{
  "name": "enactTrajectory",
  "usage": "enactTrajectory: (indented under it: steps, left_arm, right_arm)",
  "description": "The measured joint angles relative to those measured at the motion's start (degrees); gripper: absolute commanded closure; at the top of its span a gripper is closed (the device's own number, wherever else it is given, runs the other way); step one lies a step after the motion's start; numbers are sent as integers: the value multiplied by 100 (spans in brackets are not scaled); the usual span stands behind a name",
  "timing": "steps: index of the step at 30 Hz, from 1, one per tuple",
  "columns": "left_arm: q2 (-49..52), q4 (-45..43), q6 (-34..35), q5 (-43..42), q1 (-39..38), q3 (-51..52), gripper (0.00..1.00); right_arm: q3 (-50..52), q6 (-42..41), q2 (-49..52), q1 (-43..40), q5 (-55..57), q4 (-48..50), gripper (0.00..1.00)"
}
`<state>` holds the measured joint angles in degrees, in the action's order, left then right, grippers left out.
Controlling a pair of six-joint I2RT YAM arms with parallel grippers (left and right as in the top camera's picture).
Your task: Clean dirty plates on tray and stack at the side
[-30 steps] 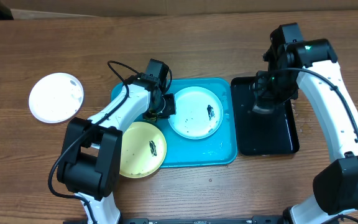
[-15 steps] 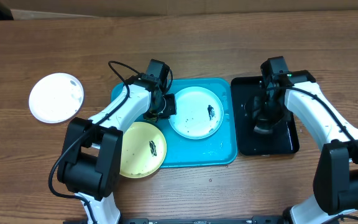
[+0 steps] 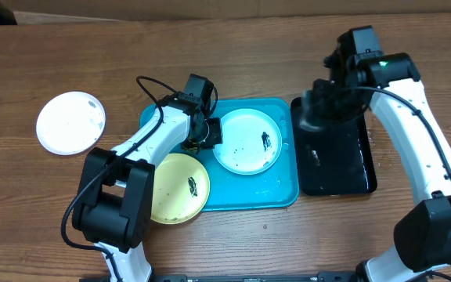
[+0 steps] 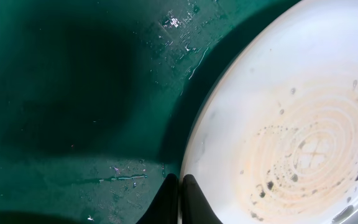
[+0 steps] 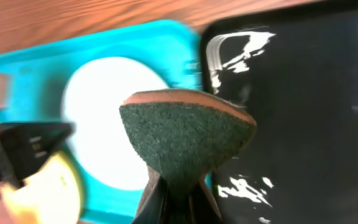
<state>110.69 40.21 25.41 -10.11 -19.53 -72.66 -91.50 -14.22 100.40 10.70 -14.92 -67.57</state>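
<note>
Left end effector [image 4: 180, 198]: jaws fully closed, looks pinched on the left rim of the light blue plate [image 3: 241, 145]. That plate sits in the far-right part of the turquoise tray [image 3: 284, 196].

Right end effector [image 5: 178, 200]: closed on a green scrub sponge [image 5: 185, 140], above the far-left corner of the black tray [image 3: 343, 168]; blurred in the overhead view.

Key geometry: the plate lies left of and slightly nearer than the sponge, just across the boundary between the two trays. Its dark smear [image 3: 265, 142] is on the right half, the sponge side.

My read on the next move: short traverse left, then down onto the smear.

Yellow-green plate [image 3: 174, 188], also smeared, overhangs the turquoise tray's near-left corner. White plate [image 3: 70, 123] is on the tabletop [image 3: 233, 63], far left, well apart.
</note>
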Motion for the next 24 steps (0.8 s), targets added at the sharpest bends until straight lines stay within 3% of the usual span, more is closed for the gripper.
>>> enactTrajectory:
  steps: [7, 15, 24]
  left_arm:
    - [0, -2, 0, 0, 0, 0, 96]
    - [0, 0, 0, 0, 0, 0, 96]
    - [0, 0, 0, 0, 0, 0, 96]
  right_arm:
    - [210, -63, 0, 925, -197, 776, 96]
    - [627, -356, 245, 2111, 1510, 1189, 96]
    - [680, -466, 933, 2352, 2726, 1473, 96]
